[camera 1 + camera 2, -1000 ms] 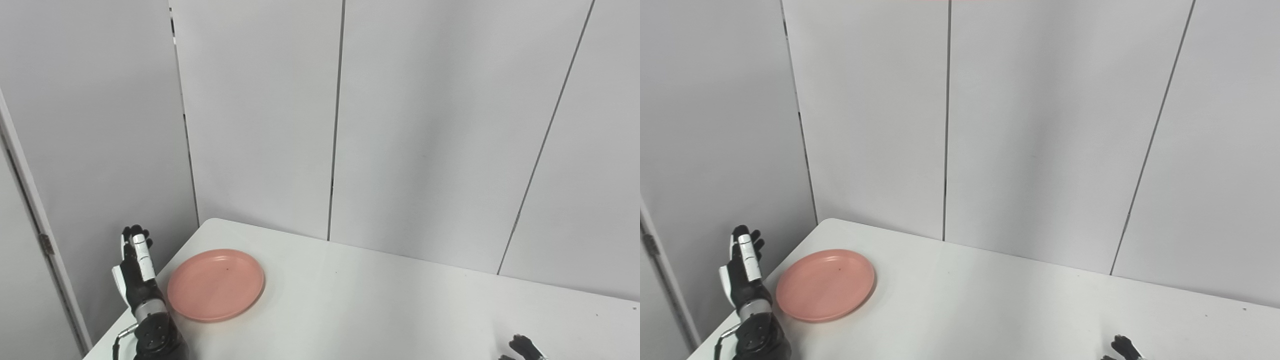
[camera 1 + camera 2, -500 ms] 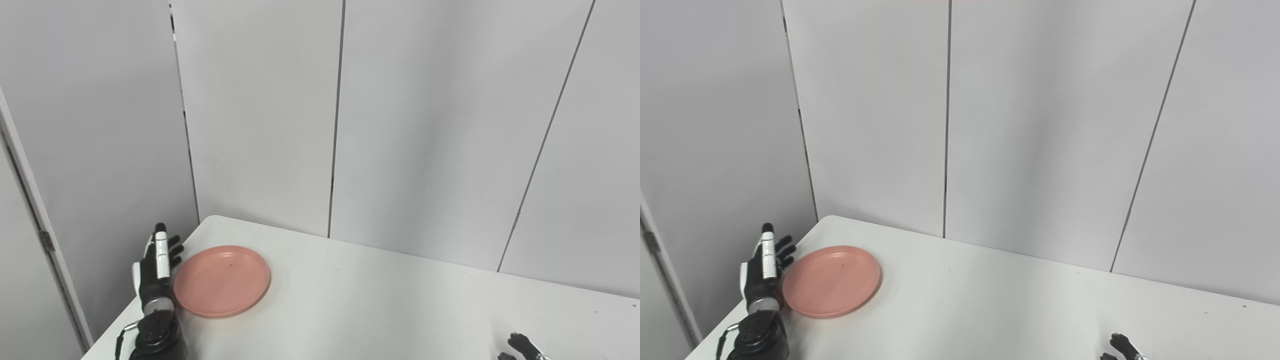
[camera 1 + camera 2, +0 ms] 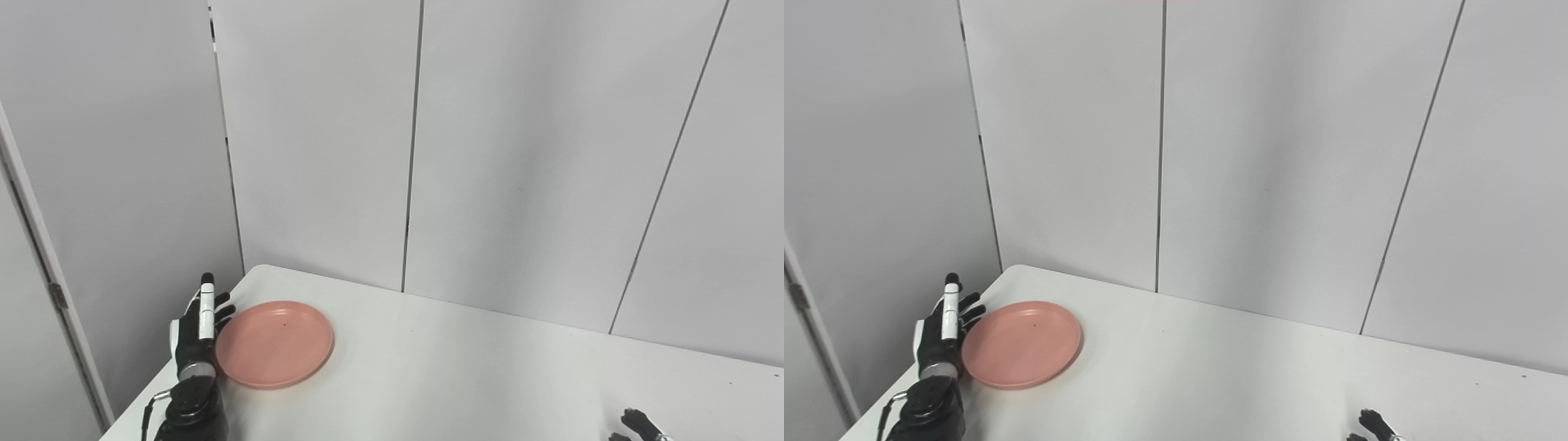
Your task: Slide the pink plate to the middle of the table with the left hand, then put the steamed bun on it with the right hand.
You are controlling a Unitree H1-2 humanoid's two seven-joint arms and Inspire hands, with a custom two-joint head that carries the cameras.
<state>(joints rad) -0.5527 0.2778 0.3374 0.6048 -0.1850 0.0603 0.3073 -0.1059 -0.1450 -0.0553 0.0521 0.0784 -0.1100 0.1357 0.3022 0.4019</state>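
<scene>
Left hand on plate rim, slide begun

Left hand point(image 3: 197, 334) flat, fingers spread, holding nothing, pressed to pink plate point(image 3: 274, 343) edge. Plate nudged slightly inward since earlier, still at counter point(image 3: 465, 380) left corner. Right hand point(image 3: 637, 424) barely visible, state unclear. Bun unseen.

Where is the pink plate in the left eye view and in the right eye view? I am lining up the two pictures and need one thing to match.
Left eye view: the pink plate lies low and left on the white table, beside the left robot hand.
Right eye view: the plate is lower left, nearer the picture's left edge.
Shared landmark: the table's rounded far left corner, just behind the plate.
</scene>
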